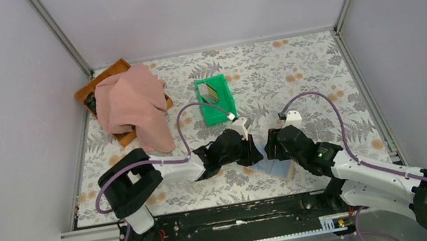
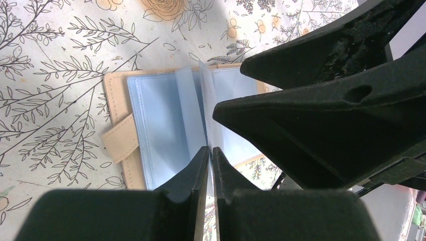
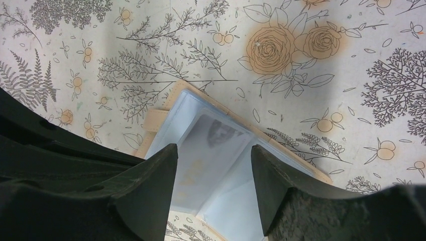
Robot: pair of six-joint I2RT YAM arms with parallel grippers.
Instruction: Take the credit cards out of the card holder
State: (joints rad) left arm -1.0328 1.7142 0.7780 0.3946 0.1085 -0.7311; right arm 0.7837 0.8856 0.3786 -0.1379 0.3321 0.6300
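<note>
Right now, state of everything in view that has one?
card holder, open, lying flat
left end effector, shut on a clear sleeve of the card holder
right end effector, open, over the card holder
card, inside its sleeve
green bin, upright, thin flat items inside
pink cloth, draped over a brown tray

Seen from above, the left tool (image 1: 254, 151) and the right tool (image 1: 270, 149) cover part of the card holder (image 1: 274, 166) near the table's near edge. About half of it shows, pale blue with a tan edge. The credit card (image 3: 216, 133) in its sleeve is clouded and its print is unreadable. A pink cloth (image 1: 133, 104) hides most of the wooden tray (image 1: 101, 80) at the far left corner.
</note>
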